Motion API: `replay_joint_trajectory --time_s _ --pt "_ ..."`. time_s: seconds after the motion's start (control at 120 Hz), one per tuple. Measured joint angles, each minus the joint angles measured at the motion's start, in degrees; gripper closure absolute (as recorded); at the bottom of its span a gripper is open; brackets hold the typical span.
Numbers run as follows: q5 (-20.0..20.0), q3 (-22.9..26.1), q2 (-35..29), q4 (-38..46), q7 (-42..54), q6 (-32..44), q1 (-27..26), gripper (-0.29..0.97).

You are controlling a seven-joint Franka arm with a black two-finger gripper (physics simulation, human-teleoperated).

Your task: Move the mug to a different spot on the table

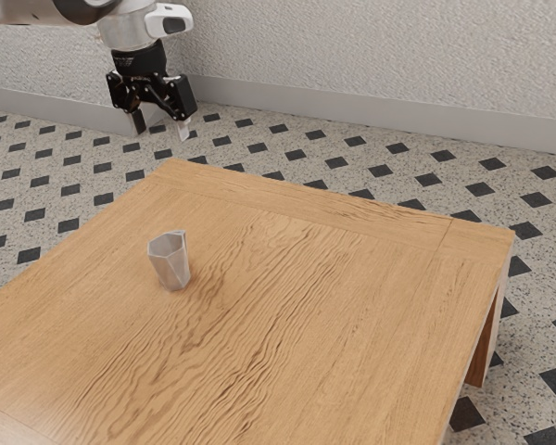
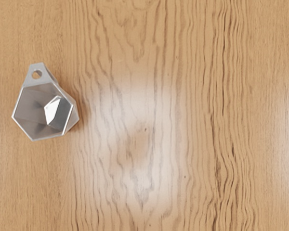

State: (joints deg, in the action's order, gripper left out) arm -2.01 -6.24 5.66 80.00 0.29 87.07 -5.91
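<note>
1. While the arm reaches in from the exterior view's upper left, the tool [image 1: 159, 125] hangs high above the table's [image 1: 306, 306] far corner, well apart from the mug [image 1: 170, 260].
2. Its two fingers stand spread with nothing between them, so the tool is open and holds nothing.
3. In the exterior view the mug, a grey faceted cup, stands upright on the bare wood toward the left part of the table, away from every edge.
4. From the wrist view the mug [image 2: 45, 108] is seen from above. Its angular rim frames a pale inner floor, and a small flat tab with a round hole juts from one side of the rim.
5. Its mouth faces up and its base rests on the table [image 2: 183, 120], with a soft shadow just beside it.
6. Wavy wood grain runs along the tabletop, and a pale sheen lies on the wood near the mug.
7. Around the table lies a speckled tile floor [image 1: 398, 158] set with dark diamonds. A light rough wall [image 1: 352, 46] stands behind it.
</note>
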Motion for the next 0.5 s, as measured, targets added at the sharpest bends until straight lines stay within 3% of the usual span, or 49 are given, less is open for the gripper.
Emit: replay_joint_trajectory --time_s 0.317,0.5 --pt "0.1 0.0 0.8 -0.5 0.0 -0.1 0.0 0.0" --pt "0.3 -1.0 7.7 -0.7 -0.4 1.0 0.0 0.0"
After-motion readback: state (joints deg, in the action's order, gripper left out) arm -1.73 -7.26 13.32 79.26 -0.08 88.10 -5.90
